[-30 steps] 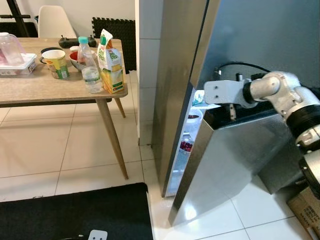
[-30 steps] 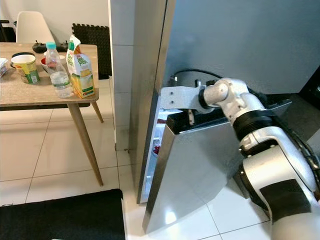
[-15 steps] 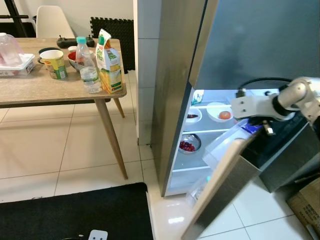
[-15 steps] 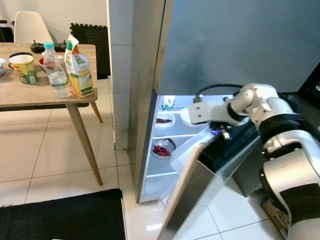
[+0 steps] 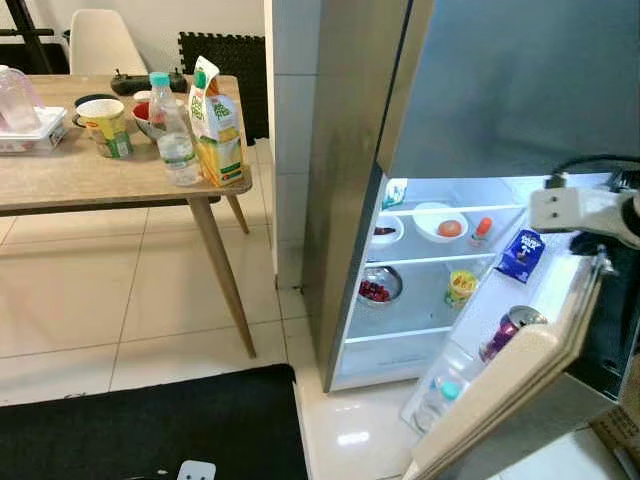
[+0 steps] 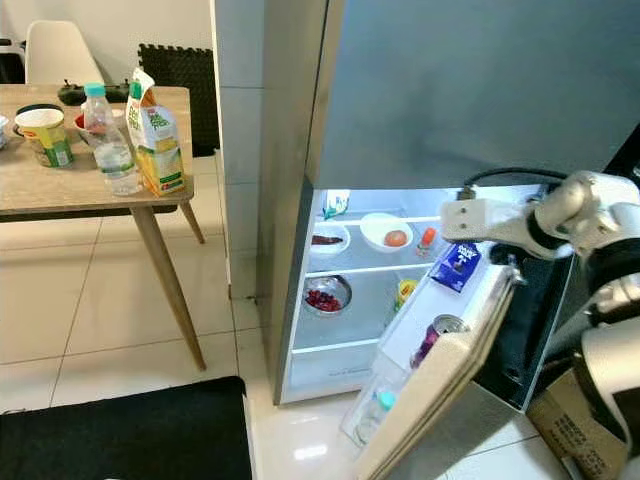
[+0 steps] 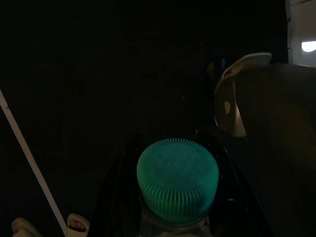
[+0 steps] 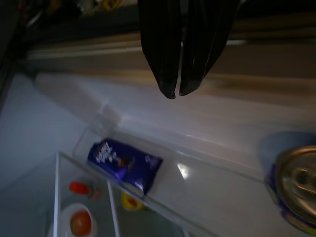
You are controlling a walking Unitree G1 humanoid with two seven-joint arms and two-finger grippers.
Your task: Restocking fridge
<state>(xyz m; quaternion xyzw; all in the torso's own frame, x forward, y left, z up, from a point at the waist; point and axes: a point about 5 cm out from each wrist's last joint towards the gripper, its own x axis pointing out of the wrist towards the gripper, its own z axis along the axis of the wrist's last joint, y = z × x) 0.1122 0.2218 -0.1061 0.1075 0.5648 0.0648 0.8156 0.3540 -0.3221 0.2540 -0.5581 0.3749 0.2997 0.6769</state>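
Your left claw (image 7: 173,217) grips a bottle (image 7: 177,180), likely heavy and slick, best gripped mid-body; your right claw (image 8: 175,94), clenched, rests at the fridge door (image 6: 440,385).

Table (image 5: 60,180) at my 10 o'clock carries bottle (image 5: 176,135) and carton (image 5: 218,125). Fridge (image 5: 345,150) at 12 o'clock. Its open door (image 5: 520,370) at 2 o'clock holds a can (image 5: 505,330).

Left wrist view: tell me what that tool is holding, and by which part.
The left tool holds a clear bottle with a teal cap, its black fingers flanking the neck just below the cap. The rest of the bottle is hidden.
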